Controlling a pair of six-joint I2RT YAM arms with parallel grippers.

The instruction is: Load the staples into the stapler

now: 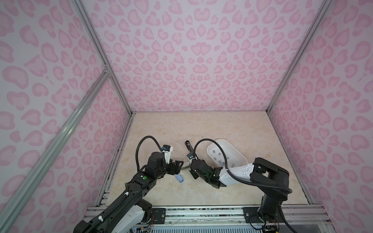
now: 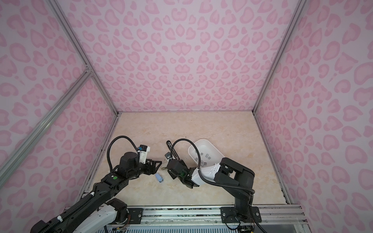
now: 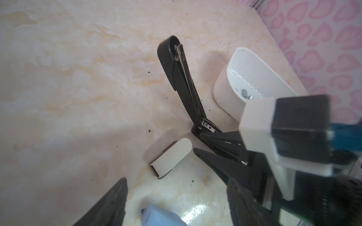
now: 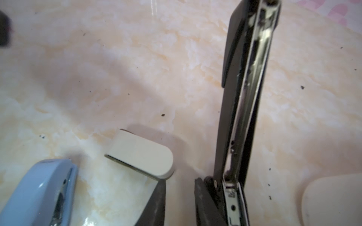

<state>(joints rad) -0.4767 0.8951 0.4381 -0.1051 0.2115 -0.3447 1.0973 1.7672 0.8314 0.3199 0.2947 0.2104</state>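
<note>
Staples (image 1: 220,160) in tray (image 1: 235,148), three o'clock of your right tool (image 1: 189,165), nearer arm, grip cannot be told; left tool (image 1: 178,166) spread.

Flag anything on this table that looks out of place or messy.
Dark specks are scattered over the marble table, several near the black stapler, which stands hinged wide open as loading needs. Nothing else looks spilled or broken: the staples lie inside the white bin.
</note>
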